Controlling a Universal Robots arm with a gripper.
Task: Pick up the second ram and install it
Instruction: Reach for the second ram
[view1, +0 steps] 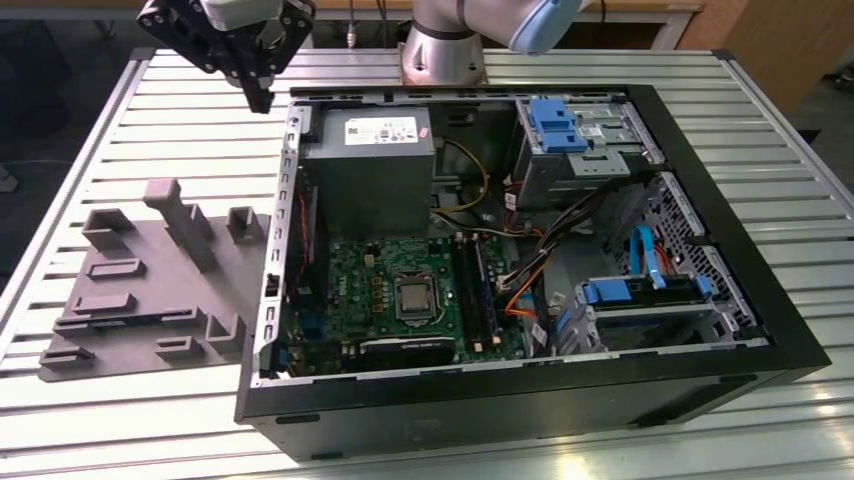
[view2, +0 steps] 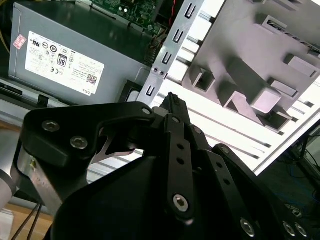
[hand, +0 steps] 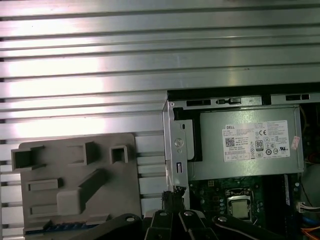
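Pinched together and empty, the hand (view1: 258, 97) hangs above the worktop (view1: 160, 110) beside the case (view1: 507, 400). The ram stick (hand: 67, 227) is probably the bluish strip at the tray's (view1: 134, 332) edge. Coming down closed, the hand could knock it or clip the tall post (view1: 184, 225).

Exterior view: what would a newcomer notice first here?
An open black computer case lies in the middle of the slatted metal table, its green motherboard and grey power supply exposed. A light grey plastic tray sits at the exterior view's left, and the black tool hangs by the case's far corner on that side.
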